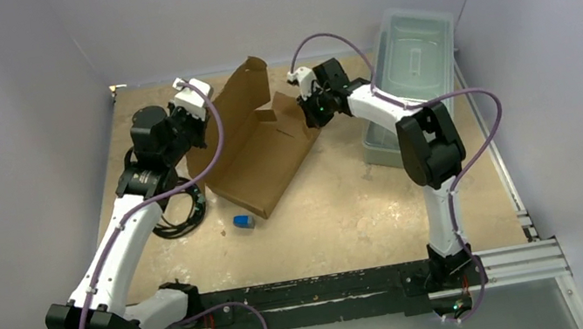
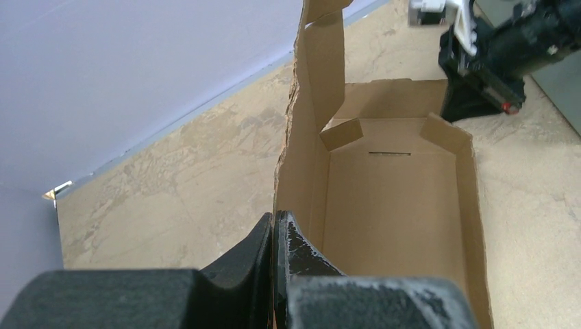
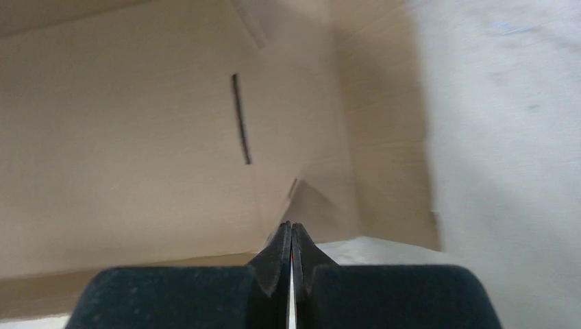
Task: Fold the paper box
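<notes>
The paper box (image 1: 259, 147) is brown cardboard lying in the middle of the table, with its side walls partly raised and one tall flap standing at its far left corner. My left gripper (image 1: 193, 134) is shut on the box's left wall, and in the left wrist view that wall (image 2: 291, 137) runs straight in between the fingertips of the left gripper (image 2: 274, 216). My right gripper (image 1: 312, 111) sits at the box's far right corner. In the right wrist view the right gripper (image 3: 291, 225) is shut, with no cardboard visible between its fingers, facing the slotted box floor (image 3: 137, 137).
A clear plastic lidded bin (image 1: 409, 66) stands at the back right, close behind the right arm. A small blue object (image 1: 243, 222) lies in front of the box. A coil of black cable (image 1: 181, 213) lies by the left arm. Grey walls enclose the table.
</notes>
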Controlling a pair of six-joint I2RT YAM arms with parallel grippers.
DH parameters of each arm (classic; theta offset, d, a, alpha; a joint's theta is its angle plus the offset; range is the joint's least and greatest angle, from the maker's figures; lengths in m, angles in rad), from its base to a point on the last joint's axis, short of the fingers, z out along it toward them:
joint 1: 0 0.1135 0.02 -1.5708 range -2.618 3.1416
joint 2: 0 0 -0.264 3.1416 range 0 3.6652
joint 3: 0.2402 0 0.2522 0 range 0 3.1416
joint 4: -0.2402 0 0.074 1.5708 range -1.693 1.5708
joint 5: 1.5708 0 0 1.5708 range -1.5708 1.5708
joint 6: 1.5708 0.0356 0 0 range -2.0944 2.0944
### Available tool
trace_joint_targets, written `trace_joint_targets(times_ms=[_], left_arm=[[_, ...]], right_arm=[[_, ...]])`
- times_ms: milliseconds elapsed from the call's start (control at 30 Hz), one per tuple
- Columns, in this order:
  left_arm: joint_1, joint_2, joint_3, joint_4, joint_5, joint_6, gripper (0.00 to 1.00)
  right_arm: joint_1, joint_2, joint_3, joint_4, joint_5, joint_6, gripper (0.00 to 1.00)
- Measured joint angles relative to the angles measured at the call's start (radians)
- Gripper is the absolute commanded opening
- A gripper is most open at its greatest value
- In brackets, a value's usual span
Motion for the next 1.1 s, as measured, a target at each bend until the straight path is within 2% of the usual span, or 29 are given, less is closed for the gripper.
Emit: trace_joint_targets(times_ms=[367,567,733,867,1100], left_arm=[[0.006,0.0,0.0,0.002,0.063,-0.022,0.0],[0.007,0.0,-0.009,0.015,0.089,-0.025,0.0],[0.01,0.0,-0.013,0.023,0.114,-0.025,0.0],[0.011,0.0,-0.016,0.03,0.136,-0.025,0.0],[0.011,0.0,-0.021,0.038,0.151,-0.025,0.0]], right_arm=[[0.068,0.001,-0.048,-0.018,-0.105,-0.023,0.0],[0.042,0.001,-0.047,-0.024,-0.124,-0.031,0.0],[-0.004,-0.008,-0.034,-0.034,-0.154,-0.045,0.04],[-0.023,-0.008,0.035,-0.05,-0.141,-0.045,0.11],[-0.045,-0.008,0.184,-0.065,-0.072,-0.049,0.39]])
